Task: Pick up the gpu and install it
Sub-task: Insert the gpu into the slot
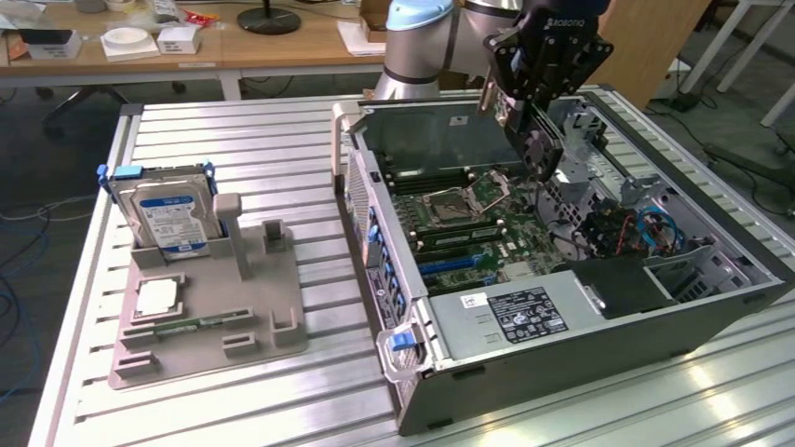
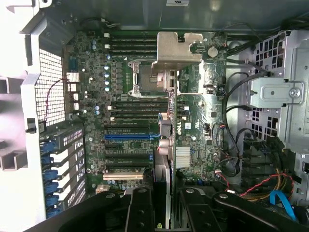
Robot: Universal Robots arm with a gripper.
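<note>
The gripper [image 1: 532, 126] hangs over the far half of the open computer case [image 1: 695, 307], which lies on its side on the slatted metal table [image 1: 249, 140], and its claw is clenched on the gpu [image 1: 542, 154]. The dark card hangs on edge below the fingers, above the motherboard [image 1: 472, 223] and not seated in any slot. In the wrist view the two black fingers [image 2: 140, 212] flank the gpu [image 2: 165, 145], which shows edge-on as a thin strip between them, with its metal bracket at the end away from the gripper [image 2: 166, 203]. Under the card lies the motherboard [image 2: 120, 106], with the processor socket [image 2: 145, 77] and a blue expansion slot [image 2: 130, 137] just beside the card's line. In the exterior view the processor socket [image 1: 448, 205] sits below the card and toward the exterior view's left, and the power supply [image 1: 522, 312] with its white label fills the near part of the case. Blue cables [image 1: 653, 228] curl at the exterior view's right inside the case. Well apart, on the exterior view's left of the table, a grey holder tray [image 1: 279, 335] carries an upright hard drive [image 1: 168, 214] with a blue-white label at its far end and a slim green memory stick [image 1: 199, 324] lying flat nearer
</note>
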